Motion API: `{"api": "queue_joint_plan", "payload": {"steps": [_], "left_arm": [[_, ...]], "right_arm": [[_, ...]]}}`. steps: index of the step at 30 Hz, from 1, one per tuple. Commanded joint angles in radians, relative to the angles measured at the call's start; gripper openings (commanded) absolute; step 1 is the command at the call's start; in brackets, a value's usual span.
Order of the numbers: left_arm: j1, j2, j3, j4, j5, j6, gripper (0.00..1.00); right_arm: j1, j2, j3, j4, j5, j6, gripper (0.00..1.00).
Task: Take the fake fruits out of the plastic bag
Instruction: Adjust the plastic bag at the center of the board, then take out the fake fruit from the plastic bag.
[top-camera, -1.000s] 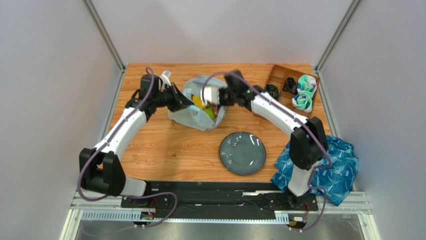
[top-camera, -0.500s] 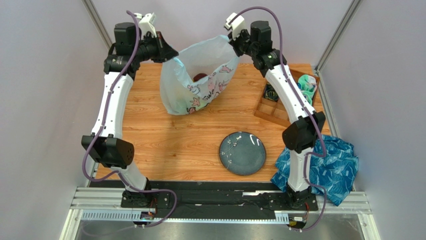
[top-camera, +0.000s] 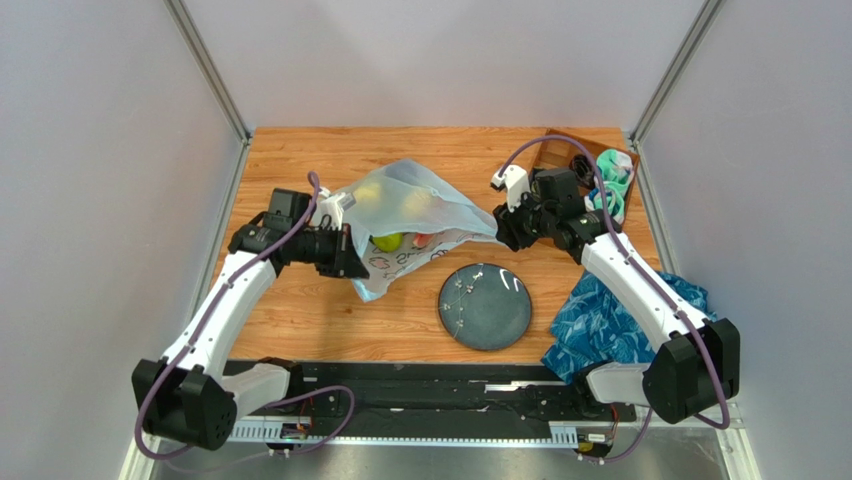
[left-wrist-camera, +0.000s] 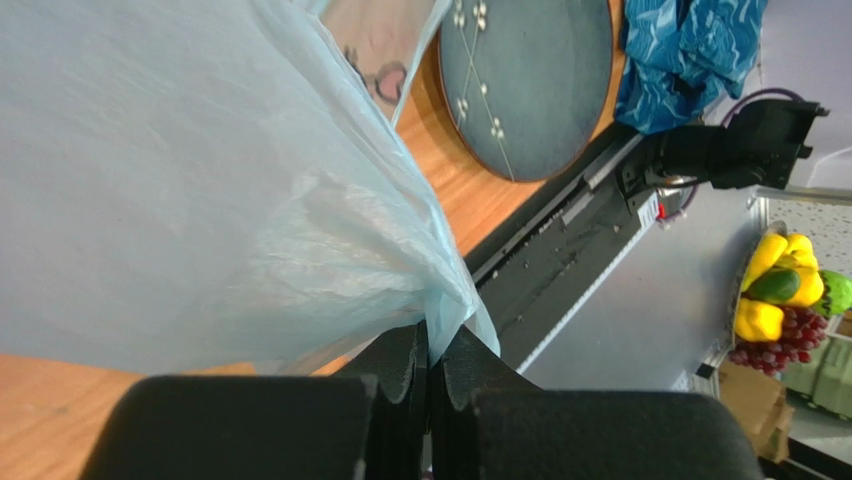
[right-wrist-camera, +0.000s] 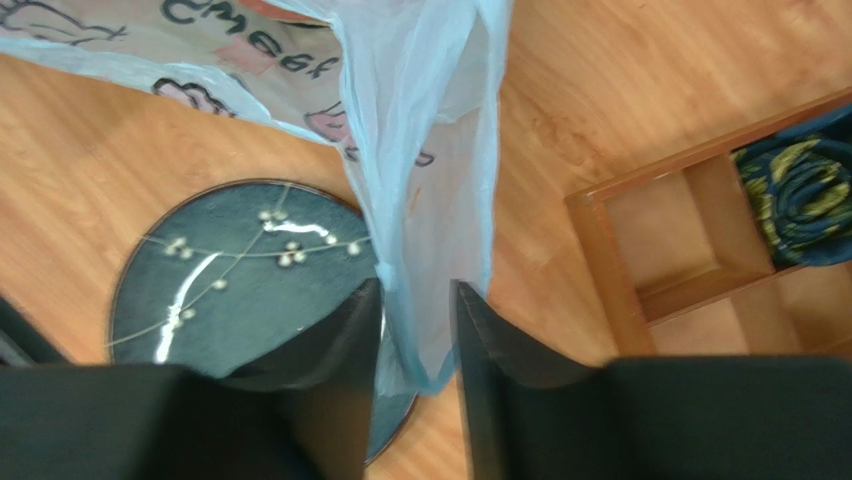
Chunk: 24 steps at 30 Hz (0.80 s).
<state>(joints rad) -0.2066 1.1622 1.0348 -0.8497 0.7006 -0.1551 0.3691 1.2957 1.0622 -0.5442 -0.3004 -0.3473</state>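
Note:
The plastic bag (top-camera: 415, 205) rests on the table between my arms, its rim held up and its cartoon print (top-camera: 400, 262) facing the front. A green fruit (top-camera: 388, 241) and a red fruit (top-camera: 426, 240) show in its opening, and yellow fruits (top-camera: 372, 194) show dimly through the film. My left gripper (top-camera: 350, 258) is shut on the bag's edge (left-wrist-camera: 440, 300), with the jaws pressed together on the film (left-wrist-camera: 430, 345). My right gripper (top-camera: 497, 228) sits at the bag's right end. Its jaws stand apart (right-wrist-camera: 417, 290) and a strip of the bag (right-wrist-camera: 430, 200) hangs loose between them.
A dark blue plate (top-camera: 485, 306) lies just in front of the bag, under the right gripper in the right wrist view (right-wrist-camera: 240, 270). A wooden divided tray (top-camera: 560, 150) with rolled socks (top-camera: 610, 190) stands at the back right. A blue patterned cloth (top-camera: 640, 335) hangs over the right edge.
Both arms have moved toward the front, staying well above the table. The bag, held stretched up before, now has its raised rim drawn toward the front. The right jaws have parted.

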Motion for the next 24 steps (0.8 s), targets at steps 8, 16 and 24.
{"api": "queue_joint_plan", "payload": {"steps": [8,16,24], "left_arm": [[-0.013,-0.151,-0.007,0.189,0.023,-0.162,0.0],[-0.01,-0.188,-0.028,0.201,0.048,-0.201,0.0],[0.006,-0.216,-0.078,0.215,0.071,-0.227,0.0]], "right_arm": [[0.239,-0.015,0.312,-0.06,-0.114,-0.062,0.56],[0.329,0.246,0.442,-0.099,-0.155,-0.113,0.26],[0.373,0.505,0.599,-0.129,-0.139,-0.049,0.17]]}}
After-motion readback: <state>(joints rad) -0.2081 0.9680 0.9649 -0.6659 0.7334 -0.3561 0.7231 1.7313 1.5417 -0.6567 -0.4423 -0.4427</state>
